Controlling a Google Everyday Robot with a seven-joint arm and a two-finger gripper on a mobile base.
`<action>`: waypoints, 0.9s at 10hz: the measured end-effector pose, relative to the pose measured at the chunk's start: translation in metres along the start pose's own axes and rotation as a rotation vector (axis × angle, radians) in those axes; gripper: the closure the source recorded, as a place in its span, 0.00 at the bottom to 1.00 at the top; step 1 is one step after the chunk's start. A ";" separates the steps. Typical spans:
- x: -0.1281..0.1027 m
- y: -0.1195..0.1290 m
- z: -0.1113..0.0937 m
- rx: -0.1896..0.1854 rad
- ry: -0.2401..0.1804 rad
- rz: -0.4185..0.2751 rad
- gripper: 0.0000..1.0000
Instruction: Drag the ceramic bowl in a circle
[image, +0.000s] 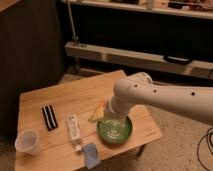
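The ceramic bowl (116, 133) is a round dark-green dish with pale markings in its centre. It sits near the right front corner of the small wooden table (60, 102). My white arm reaches in from the right and bends down over the bowl. The gripper (113, 118) hangs over the bowl's far rim, well above it. The arm's wrist hides the back part of the bowl.
A translucent white cup (27, 142) stands at the front left corner. A black striped bar (49, 117), a white bottle (74, 129) and a blue sponge (90, 155) lie left of the bowl. An orange-yellow item (98, 110) lies behind it. Shelving stands behind the table.
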 end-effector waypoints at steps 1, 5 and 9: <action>-0.001 -0.001 0.000 -0.001 0.001 0.004 0.20; -0.023 -0.043 0.018 -0.048 0.031 0.084 0.20; -0.075 -0.149 0.022 -0.157 0.013 0.162 0.20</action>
